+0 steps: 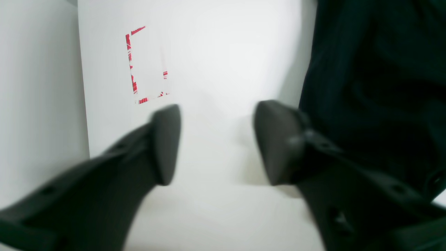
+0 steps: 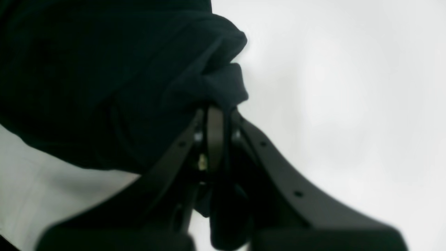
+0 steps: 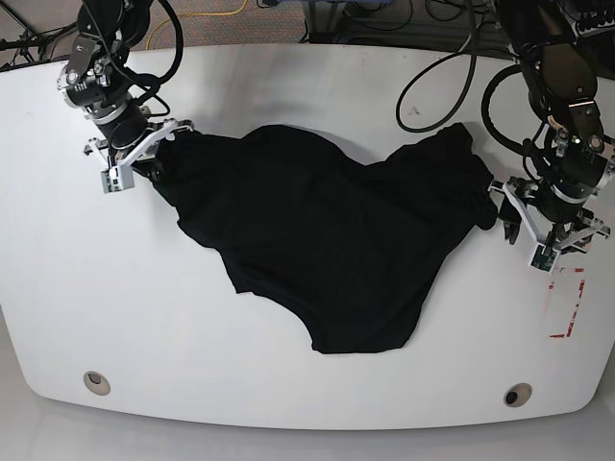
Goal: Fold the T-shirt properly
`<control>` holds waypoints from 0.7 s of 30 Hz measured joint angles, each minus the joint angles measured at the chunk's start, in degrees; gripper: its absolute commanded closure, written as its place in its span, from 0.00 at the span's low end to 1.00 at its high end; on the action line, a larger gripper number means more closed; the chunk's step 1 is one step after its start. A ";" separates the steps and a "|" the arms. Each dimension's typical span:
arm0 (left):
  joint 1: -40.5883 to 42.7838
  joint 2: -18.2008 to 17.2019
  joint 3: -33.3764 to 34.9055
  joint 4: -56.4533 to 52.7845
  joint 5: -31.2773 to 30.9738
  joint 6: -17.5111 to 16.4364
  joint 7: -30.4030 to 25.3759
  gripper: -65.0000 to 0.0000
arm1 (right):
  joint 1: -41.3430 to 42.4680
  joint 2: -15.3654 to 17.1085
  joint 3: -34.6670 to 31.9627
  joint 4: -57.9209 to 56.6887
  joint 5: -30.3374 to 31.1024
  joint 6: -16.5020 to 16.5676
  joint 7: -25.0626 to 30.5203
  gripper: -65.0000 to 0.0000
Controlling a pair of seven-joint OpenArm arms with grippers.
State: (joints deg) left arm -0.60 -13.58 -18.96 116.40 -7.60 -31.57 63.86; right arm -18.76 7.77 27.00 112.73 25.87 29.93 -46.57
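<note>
Right gripper (image 2: 216,115) pinched on T-shirt (image 3: 317,240) edge; left gripper (image 1: 216,139) jaws wide, empty.
Base view: shirt lies crumpled mid-table (image 3: 288,384), bare white surface toward the near edge. The left wrist view shows cloth just beside one finger (image 1: 278,139), and red tape marks (image 1: 134,66) near the table's edge.

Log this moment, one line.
stage: spreading | right gripper: shut on T-shirt edge | left gripper: open, empty, beside shirt | shirt: crumpled, unfolded
</note>
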 measured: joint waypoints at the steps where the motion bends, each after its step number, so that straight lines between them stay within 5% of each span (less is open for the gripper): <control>1: 0.15 -0.20 0.11 -0.09 -0.02 0.00 0.00 0.32 | -0.11 -0.02 0.00 -0.02 -0.04 0.00 -0.02 1.00; 21: 2.16 -1.27 1.18 -3.43 -1.05 0.26 -1.01 0.33 | 0.83 0.46 -0.09 0.11 -0.15 -0.11 -0.42 1.00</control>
State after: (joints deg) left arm 1.56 -14.85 -17.78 112.97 -8.64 -31.31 62.85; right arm -17.93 8.23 26.92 112.84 25.71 29.82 -46.98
